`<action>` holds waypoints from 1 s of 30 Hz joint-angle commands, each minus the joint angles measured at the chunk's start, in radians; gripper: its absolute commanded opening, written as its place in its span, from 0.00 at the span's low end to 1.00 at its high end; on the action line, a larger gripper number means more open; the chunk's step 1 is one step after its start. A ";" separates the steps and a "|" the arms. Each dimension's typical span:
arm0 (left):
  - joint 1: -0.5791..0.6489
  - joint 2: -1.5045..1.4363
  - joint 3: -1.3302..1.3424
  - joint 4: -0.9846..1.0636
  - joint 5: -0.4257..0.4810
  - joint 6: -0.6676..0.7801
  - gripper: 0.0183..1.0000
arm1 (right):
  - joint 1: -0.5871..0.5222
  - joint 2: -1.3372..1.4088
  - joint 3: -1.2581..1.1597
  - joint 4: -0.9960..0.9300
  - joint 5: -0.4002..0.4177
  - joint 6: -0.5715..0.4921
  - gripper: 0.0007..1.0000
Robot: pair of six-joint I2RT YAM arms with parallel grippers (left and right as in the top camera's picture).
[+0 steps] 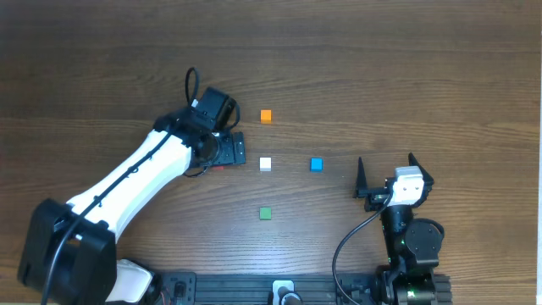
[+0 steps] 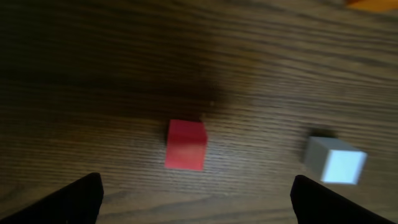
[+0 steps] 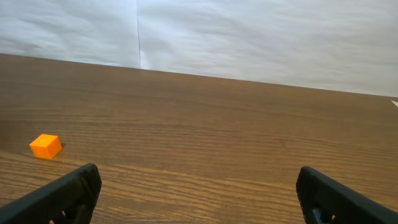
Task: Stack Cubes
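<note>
Across the brown wooden table [image 1: 440,59] two arms reach up from the near edge. The larger shape is the white-shelled left arm [image 1: 135,178], which slants from its black base at the left corner towards the middle of the table. The dark right arm [image 1: 411,241] stands folded close above its own base at the right.

The left gripper [image 2: 198,186] has its fingers spread wide and holds nothing. The red cube [image 2: 185,144] sits on the wood just ahead of the gap between them, touching neither finger. The right gripper [image 1: 385,161] is likewise splayed wide and empty, and points up the table.

Five small cubes lie singly on the wood, none on top of another. From above, the red cube is mostly hidden under the left gripper. The white cube [image 1: 265,163] rests near it, on the side towards the right arm. The blue cube [image 1: 316,164] lies farther along the same row, between the white cube and the right gripper. The orange cube [image 1: 266,116] sits beyond the white cube, farther from the bases. The green cube [image 1: 264,214] sits nearer them, so these three form a line up the table, each well apart from the next.
</note>
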 commanded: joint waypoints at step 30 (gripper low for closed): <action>-0.012 0.164 -0.028 0.092 -0.056 0.081 0.83 | -0.006 -0.008 -0.007 0.002 -0.011 -0.001 0.99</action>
